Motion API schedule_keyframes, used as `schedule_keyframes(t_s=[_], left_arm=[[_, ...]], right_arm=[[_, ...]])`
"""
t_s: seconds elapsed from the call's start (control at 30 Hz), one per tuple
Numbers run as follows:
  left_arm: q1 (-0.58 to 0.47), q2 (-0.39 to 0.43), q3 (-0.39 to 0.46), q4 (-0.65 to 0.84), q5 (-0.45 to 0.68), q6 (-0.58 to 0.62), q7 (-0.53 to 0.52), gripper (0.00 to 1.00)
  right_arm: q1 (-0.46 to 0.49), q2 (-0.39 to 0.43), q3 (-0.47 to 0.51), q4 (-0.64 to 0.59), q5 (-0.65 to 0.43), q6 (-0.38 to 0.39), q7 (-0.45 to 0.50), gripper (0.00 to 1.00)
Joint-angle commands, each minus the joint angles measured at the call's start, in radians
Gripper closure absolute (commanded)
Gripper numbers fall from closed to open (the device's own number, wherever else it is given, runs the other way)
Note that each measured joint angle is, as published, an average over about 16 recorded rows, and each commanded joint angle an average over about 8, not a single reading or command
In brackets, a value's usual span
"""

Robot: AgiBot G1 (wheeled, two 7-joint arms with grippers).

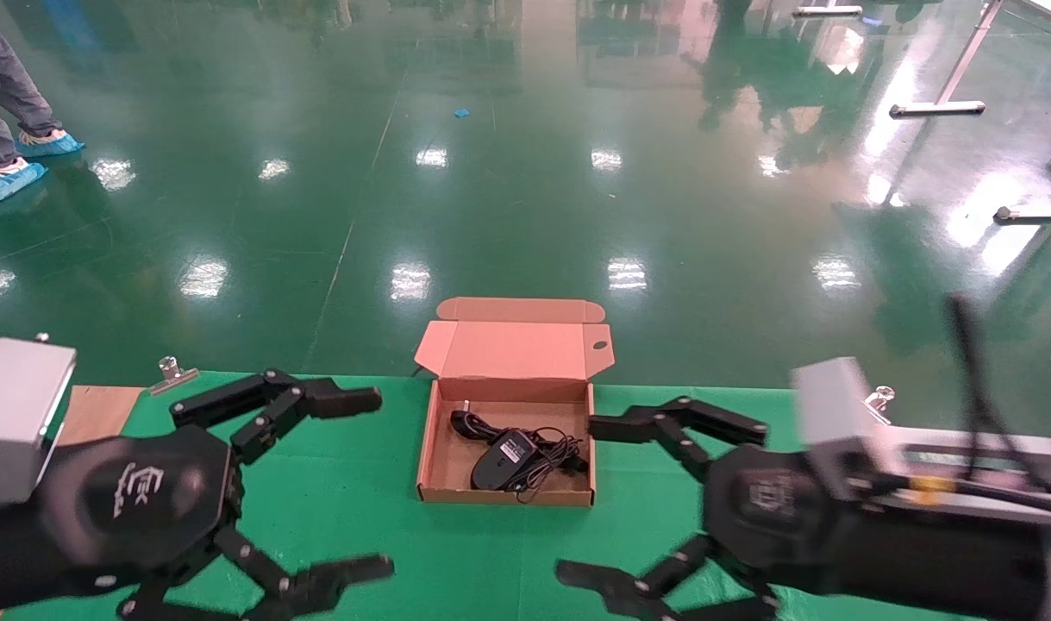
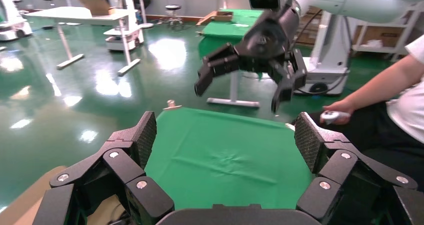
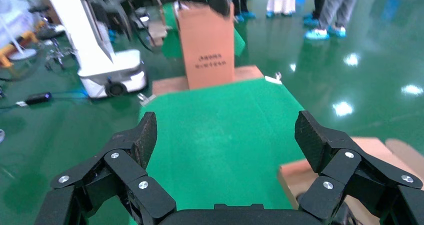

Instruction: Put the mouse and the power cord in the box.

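The brown cardboard box (image 1: 435, 470) sits open at the middle of the green cloth, its lid (image 1: 514, 349) standing up at the far side. Inside, the black mouse (image 1: 501, 460) lies belly up, pale label showing, its thin cable looped beside it. The power cord lies in the box too. My left gripper (image 1: 384, 483) hovers open to the left of the box, and my right gripper (image 1: 575, 498) hovers open to its right; both are empty. In the wrist views only green cloth lies between the left gripper's fingers (image 2: 225, 135) and the right's (image 3: 225, 135). A box corner (image 3: 295, 172) shows beside one right finger.
Metal clips (image 1: 173, 373) (image 1: 878, 398) pin the cloth at the table's far edge. A wooden board (image 1: 98, 410) lies at the far left. A tall cardboard carton (image 3: 207, 45) stands beyond the table's left end. A seated person's hand (image 2: 335, 116) is near the right end.
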Motion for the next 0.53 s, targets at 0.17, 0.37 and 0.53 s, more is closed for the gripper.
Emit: schedule_keyframes(t_s=[0.17,0.37,0.53], left_arm=[[0.031,-0.005,-0.039,-0.086,-0.001,0.009,-0.072,0.0],[0.044,-0.007,-0.056,-0.129,-0.001,0.014,-0.101,0.0],[0.045,-0.007,-0.058,-0.133,-0.001,0.014,-0.102,0.0]], right_arm=[[-0.058,0.07,0.114,0.059,0.07,-0.089,0.021,0.0],[-0.092,0.112,0.183,0.094,0.113,-0.142,0.031,0.0],[-0.098,0.118,0.192,0.1,0.12,-0.15,0.032,0.0]])
